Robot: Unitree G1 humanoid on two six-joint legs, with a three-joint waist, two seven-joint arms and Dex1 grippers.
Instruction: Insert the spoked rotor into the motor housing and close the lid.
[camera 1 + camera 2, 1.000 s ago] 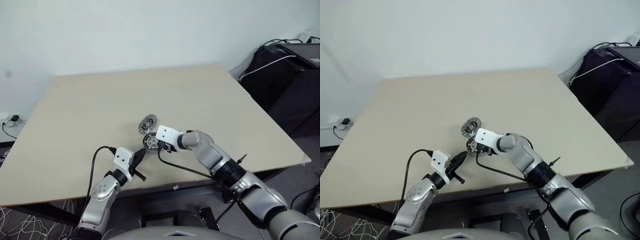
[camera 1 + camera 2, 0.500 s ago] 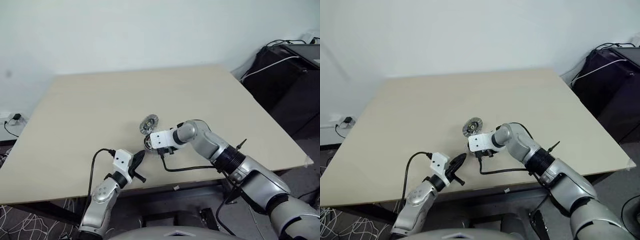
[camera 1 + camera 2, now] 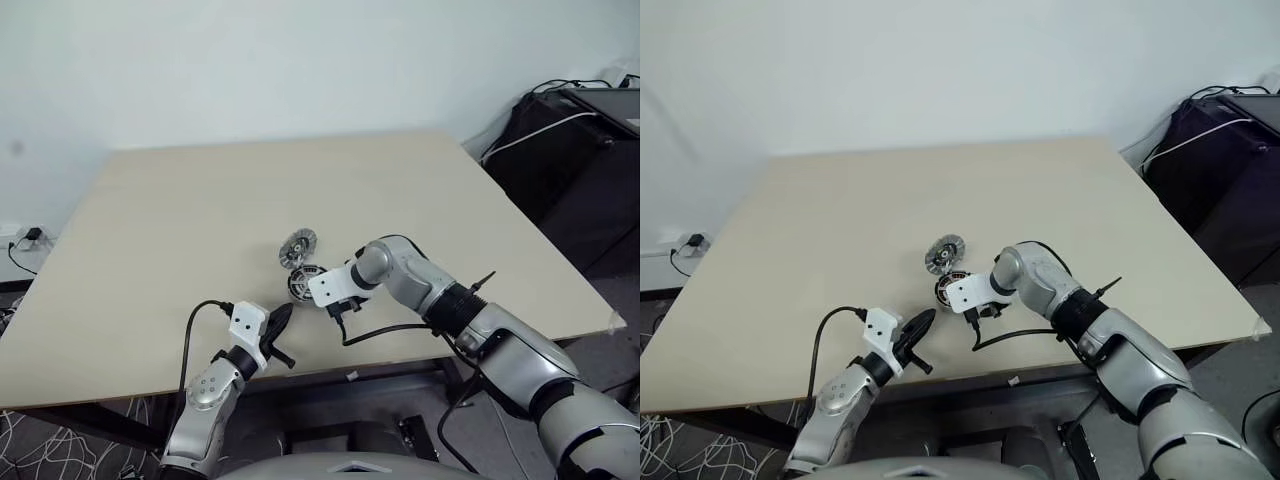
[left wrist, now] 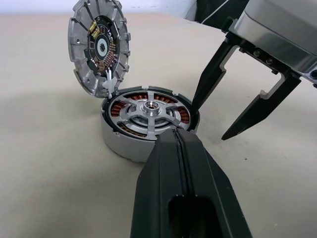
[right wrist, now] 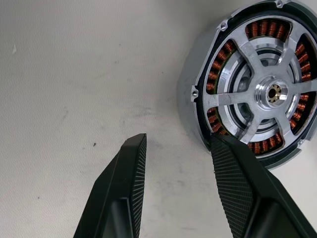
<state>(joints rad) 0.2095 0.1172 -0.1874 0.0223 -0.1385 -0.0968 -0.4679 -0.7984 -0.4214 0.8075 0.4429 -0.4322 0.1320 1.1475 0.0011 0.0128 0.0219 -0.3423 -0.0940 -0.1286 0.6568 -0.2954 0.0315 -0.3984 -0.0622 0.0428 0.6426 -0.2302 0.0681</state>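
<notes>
A: Copper windings visible on the motor housing (image 4: 147, 130); it sits flat on the beige surface (image 3: 180, 220) some way back from the front edge; silvery spoked part with a shiny hub lies inside the ring of windings, so the spoked rotor (image 5: 265, 94) looks seated.

B: Lid?

A: lid (image 4: 99, 47) is off; propped tilted on its edge, its lower rim touching the housing's far rim, inner face toward the left wrist camera; ribbed rim, dark centre with small coppery parts.

B: Right gripper?

A: right gripper (image 5: 178, 163) points steeply down just beside the housing, on the side away from the lid; fingers spread, holding nothing; one finger (image 5: 237, 183) sits right at the housing's rim, can't tell if it touches; the other finger (image 5: 124, 183) is over bare surface.

B: Left?

A: left gripper (image 3: 275, 325) is near the front edge, aimed roughly level at the housing, a little short of it; fingers pressed together, nothing between them; black cable (image 3: 195, 330) loops off its wrist.
</notes>
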